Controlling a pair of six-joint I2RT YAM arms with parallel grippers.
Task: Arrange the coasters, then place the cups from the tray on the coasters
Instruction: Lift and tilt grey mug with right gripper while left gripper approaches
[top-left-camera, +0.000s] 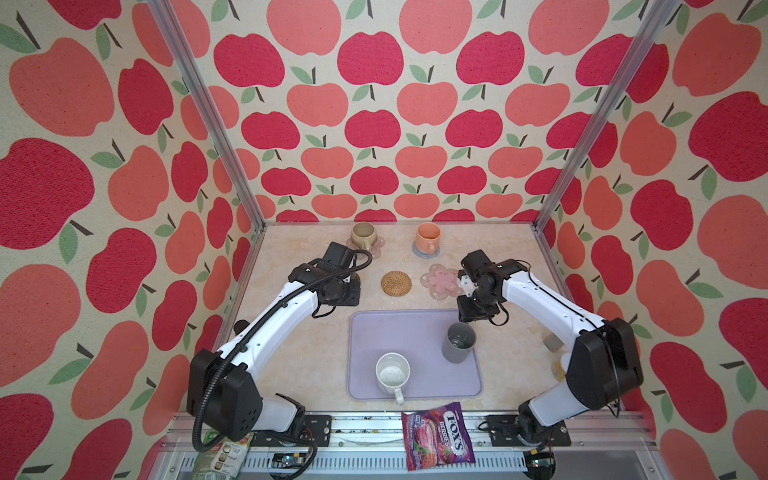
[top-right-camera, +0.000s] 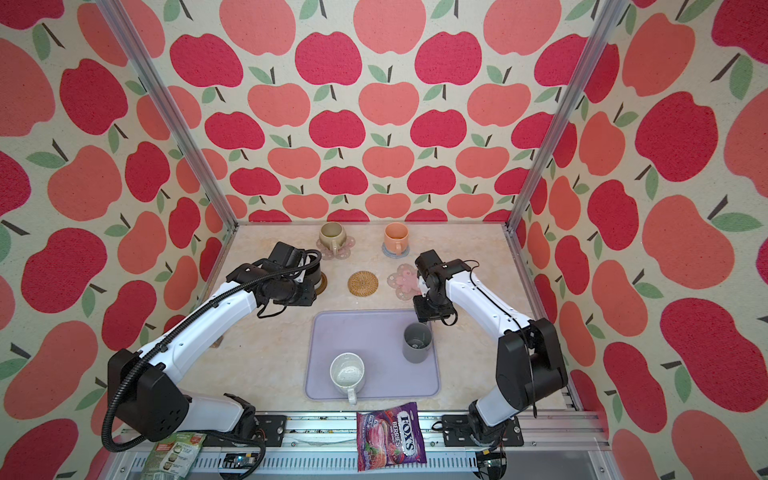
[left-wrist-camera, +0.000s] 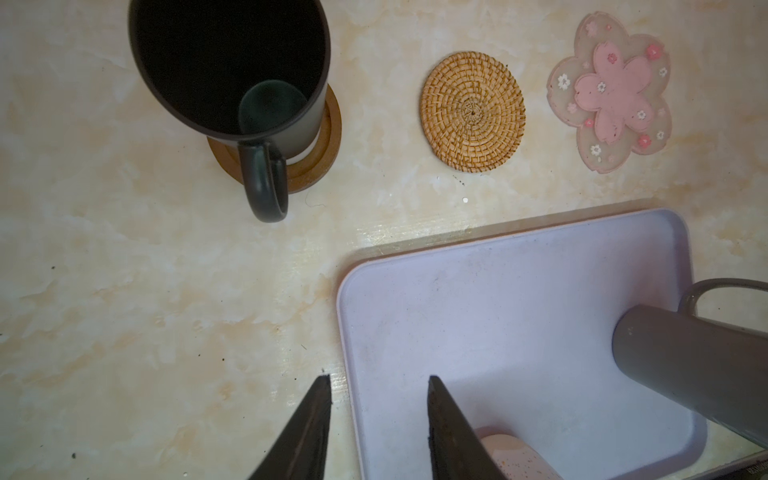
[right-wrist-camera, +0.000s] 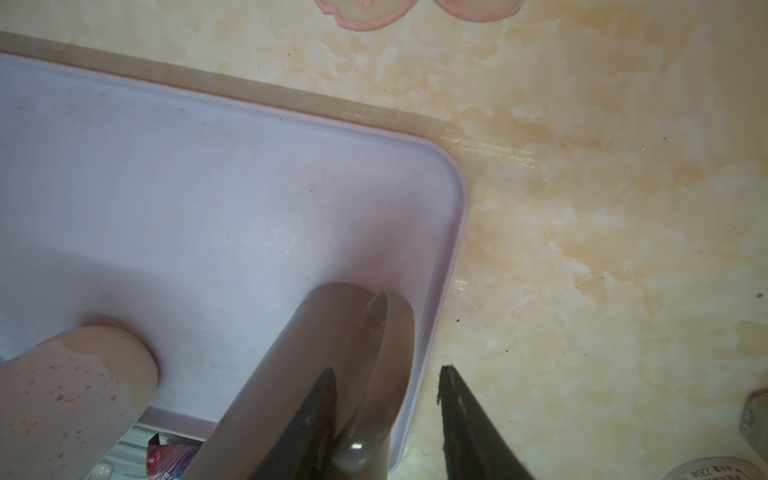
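On the lavender tray (top-left-camera: 399, 332) stand a grey cup (top-left-camera: 459, 341) and a speckled white cup (top-left-camera: 392, 373). My right gripper (right-wrist-camera: 388, 369) is open, and the grey cup's handle (right-wrist-camera: 386, 353) lies between its fingers, close to one of them. My left gripper (left-wrist-camera: 380, 378) hangs open and empty over the tray's rim (left-wrist-camera: 345, 332). The black cup (left-wrist-camera: 228, 62) stands on the brown coaster (left-wrist-camera: 324, 149). At the back, the beige cup (top-left-camera: 363, 236) sits on a pink flower coaster (top-left-camera: 374, 248) and the orange cup (top-left-camera: 428, 237) on the grey-blue coaster (top-left-camera: 417, 251). The rattan coaster (top-left-camera: 396, 284) and the other flower coaster (top-left-camera: 440, 281) are bare.
A purple candy bag (top-left-camera: 438, 434) lies at the front edge and a green packet (top-left-camera: 220, 453) at the front left. Small jars (top-left-camera: 559, 365) stand on the right, partly hidden behind my right arm. Patterned walls close in the back and both sides.
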